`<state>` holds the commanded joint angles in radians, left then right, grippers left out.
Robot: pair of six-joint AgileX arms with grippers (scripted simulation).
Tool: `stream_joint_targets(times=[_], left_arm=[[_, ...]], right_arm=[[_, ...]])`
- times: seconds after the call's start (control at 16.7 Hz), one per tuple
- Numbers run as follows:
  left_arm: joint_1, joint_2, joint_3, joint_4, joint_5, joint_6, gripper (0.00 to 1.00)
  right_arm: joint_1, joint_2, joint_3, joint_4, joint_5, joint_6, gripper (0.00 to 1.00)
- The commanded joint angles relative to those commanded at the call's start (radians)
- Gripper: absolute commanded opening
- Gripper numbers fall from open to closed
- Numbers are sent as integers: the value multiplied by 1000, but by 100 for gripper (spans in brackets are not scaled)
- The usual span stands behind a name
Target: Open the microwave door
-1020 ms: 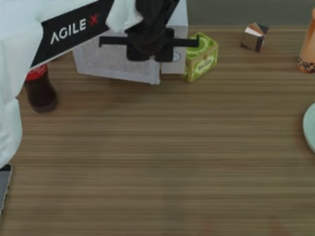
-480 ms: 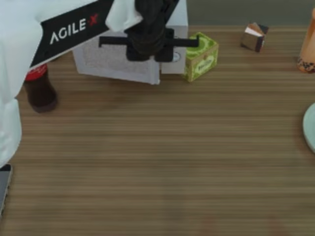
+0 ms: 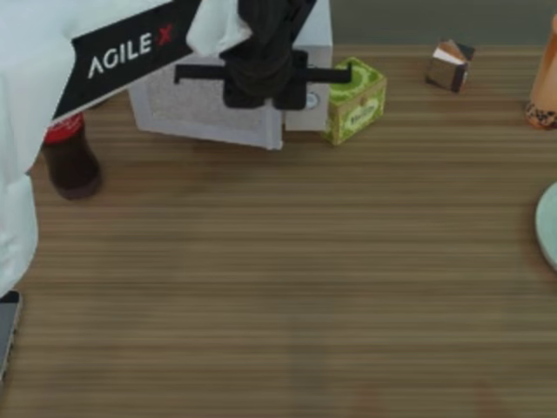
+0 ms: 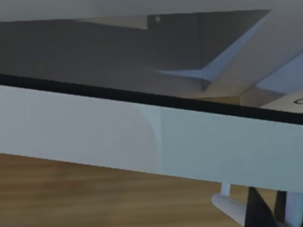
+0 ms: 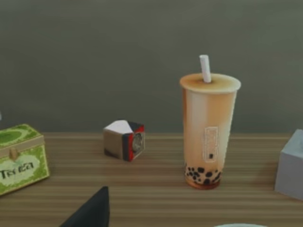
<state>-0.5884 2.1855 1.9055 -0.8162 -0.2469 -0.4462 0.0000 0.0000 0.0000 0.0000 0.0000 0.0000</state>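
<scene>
Left to right on the wooden worktop: dark cola bottle with red cap at the far left, then the small white boxy microwave at the back edge, its flat white mesh-window microwave door swung slightly ajar. Black left pincer sits over the door's free edge near the knob panel; can't tell if it's clenched or released. Further right: green-yellow cube box just beside the microwave, small brown-white cube, milk tea cup with white straw; right pincer out of top view.

A rendered tabletop test scene: wood-grain surface, plain grey backdrop, microwave, bubble tea cup, tea box.
</scene>
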Motion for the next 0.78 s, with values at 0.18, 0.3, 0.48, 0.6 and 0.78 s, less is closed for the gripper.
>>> stream_joint_targets(times=[0.18,0.3,0.48,0.6,0.78], left_arm=[[0,0,0,0,0,0,0],[0,0,0,0,0,0,0],[-5,-9,-16,10,10,7,0],[1,-36,-62,31,23,39,0],[10,-80,-132,66,44,87,0]], right_arm=[[0,0,0,0,0,0,100],[0,0,0,0,0,0,100],[0,0,0,0,0,0,100],[0,0,0,0,0,0,100],[0,0,0,0,0,0,100]])
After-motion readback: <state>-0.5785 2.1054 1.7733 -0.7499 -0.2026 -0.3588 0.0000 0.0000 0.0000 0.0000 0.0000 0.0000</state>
